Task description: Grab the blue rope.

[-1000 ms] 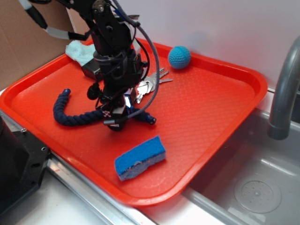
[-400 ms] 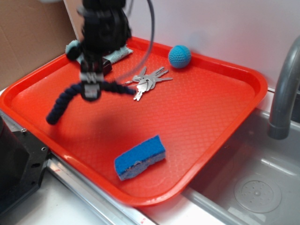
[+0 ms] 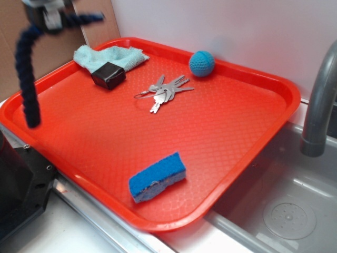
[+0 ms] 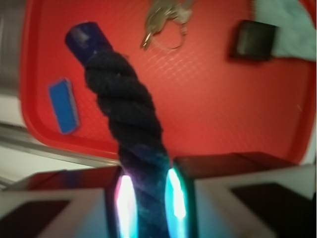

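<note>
- Gripper (image 4: 147, 196) clamped on the blue rope (image 4: 124, 116), jaws pressed against the cord on either side, lit pads flanking it in the wrist view.
- Rope well above the red tray (image 3: 226, 132), at the upper left of the exterior view: long end hanging down, short end sticking out sideways.
- Grab seemingly accomplished; remaining risk mostly one of losing the hold.
- Possible slip: twisted, floppy cord pinched near one end, with most of the weight dangling on one side and pulling through the pads.
- Possible swing: any quick move likely to whip the hanging end, loosening the pinch or brushing the tray rim.
- If dropped, likely landing near the black block (image 3: 108, 75) and pale cloth (image 3: 108, 55), or off the tray edge altogether.
- Keys (image 3: 163, 92), teal ball (image 3: 201, 64) and blue sponge (image 3: 157, 177) well apart from the rope, unlikely to be disturbed.
</note>
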`<state>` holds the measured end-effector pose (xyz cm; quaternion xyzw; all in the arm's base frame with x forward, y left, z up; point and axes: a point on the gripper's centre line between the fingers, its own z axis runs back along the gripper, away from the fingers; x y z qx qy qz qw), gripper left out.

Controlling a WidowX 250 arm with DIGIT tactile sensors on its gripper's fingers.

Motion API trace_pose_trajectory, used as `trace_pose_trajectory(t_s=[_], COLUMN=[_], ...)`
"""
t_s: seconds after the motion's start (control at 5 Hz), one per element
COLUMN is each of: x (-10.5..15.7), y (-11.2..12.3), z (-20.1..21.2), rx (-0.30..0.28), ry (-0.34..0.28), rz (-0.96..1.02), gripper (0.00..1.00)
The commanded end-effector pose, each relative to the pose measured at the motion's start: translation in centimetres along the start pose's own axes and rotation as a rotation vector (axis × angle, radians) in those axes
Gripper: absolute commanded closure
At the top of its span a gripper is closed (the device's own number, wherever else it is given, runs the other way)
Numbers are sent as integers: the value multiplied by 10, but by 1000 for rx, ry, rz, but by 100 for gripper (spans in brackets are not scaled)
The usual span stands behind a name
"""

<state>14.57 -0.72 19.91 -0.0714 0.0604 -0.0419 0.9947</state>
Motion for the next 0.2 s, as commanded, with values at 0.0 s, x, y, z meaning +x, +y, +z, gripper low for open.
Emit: trace_pose_trajectory(t_s=[0.0], x=[-11], y=[-2], z=[69], rx=[115], ry=[-133], rz=[88], gripper=[100])
